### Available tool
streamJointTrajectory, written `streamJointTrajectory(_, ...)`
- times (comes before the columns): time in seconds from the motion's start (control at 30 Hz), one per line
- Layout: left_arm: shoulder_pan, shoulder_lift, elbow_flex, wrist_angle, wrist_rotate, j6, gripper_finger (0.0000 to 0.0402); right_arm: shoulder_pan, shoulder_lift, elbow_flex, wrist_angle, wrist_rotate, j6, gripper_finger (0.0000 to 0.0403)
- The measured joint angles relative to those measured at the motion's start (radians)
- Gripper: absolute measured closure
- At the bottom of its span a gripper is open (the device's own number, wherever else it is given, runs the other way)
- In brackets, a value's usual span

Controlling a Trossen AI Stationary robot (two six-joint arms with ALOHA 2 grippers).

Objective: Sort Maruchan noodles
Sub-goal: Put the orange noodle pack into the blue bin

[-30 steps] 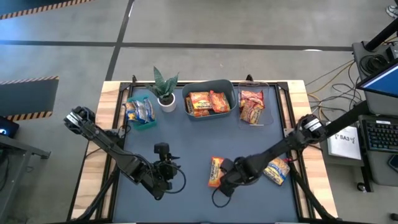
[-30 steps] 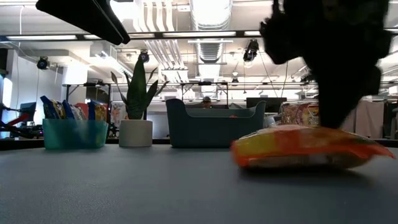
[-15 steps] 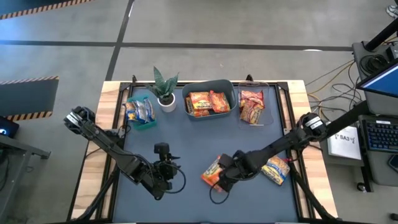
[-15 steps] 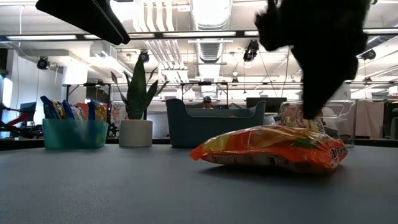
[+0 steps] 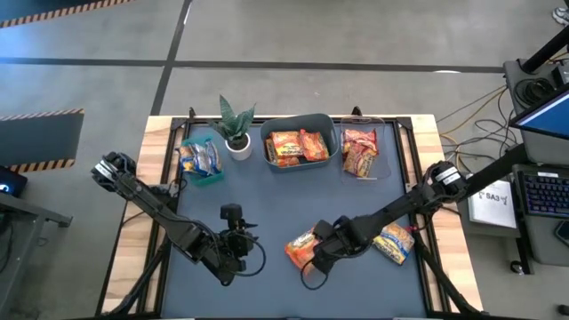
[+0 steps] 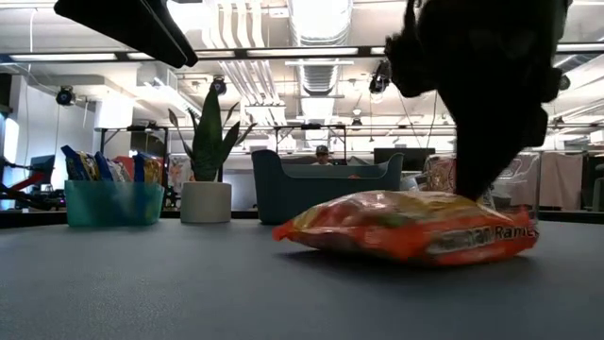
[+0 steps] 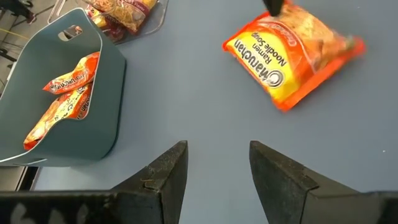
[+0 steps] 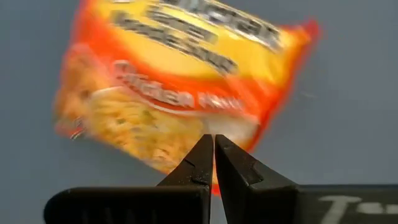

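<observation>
An orange-yellow Maruchan noodle packet (image 5: 300,250) (image 6: 406,227) lies flat on the dark table mat near the front middle. My right gripper (image 5: 320,259) (image 8: 213,142) is shut, its tips on the packet's near right part. To the packet's left my left gripper (image 5: 247,244) (image 7: 217,160) hangs above the mat, open and holding nothing, pointing at the packet (image 7: 292,53). A yellow-and-blue packet (image 5: 394,243) lies flat near the table's right edge. My right gripper sets its shut fingertips (image 8: 210,149) on the packet's printed top face beside one long edge (image 8: 186,146). The fingers come from above, slanting down from the table's right. The packet lies flat on the mat under them. Whether any wrapper is caught between the tips, I cannot tell.
Along the far edge stand a teal bin (image 5: 201,162) of blue-silver packets, a potted plant (image 5: 236,132), a grey-blue bin (image 5: 299,146) of orange packets and a clear tray (image 5: 360,153) of red ones. Bare mat lies between the bins and the grippers.
The orange packet has turned about flat on the mat under my right gripper's shut tips. It lay lengthwise from near to far and now lies slantwise across, shifted a little toward the table's left edge. My right gripper has rolled slightly with it.
</observation>
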Motion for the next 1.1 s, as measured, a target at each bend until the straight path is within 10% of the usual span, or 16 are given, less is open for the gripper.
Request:
streamJointTrajectory(0.2,0.0,0.0,0.0,0.005,0.0,0.0,0.0247,0.0,0.0,-0.005,0.211,-0.049,-0.008,0.0394)
streamJointTrajectory(0.53,0.001,0.011,-0.001,0.177,0.097,0.156,0.0252,0.0,-0.051,0.004,0.046,-0.032,0.01,0.0394)
streamJointTrajectory(1.1,0.153,0.209,-0.002,0.526,0.414,0.49,0.0375,0.0,-0.123,-0.241,0.226,-0.018,0.063,0.0394)
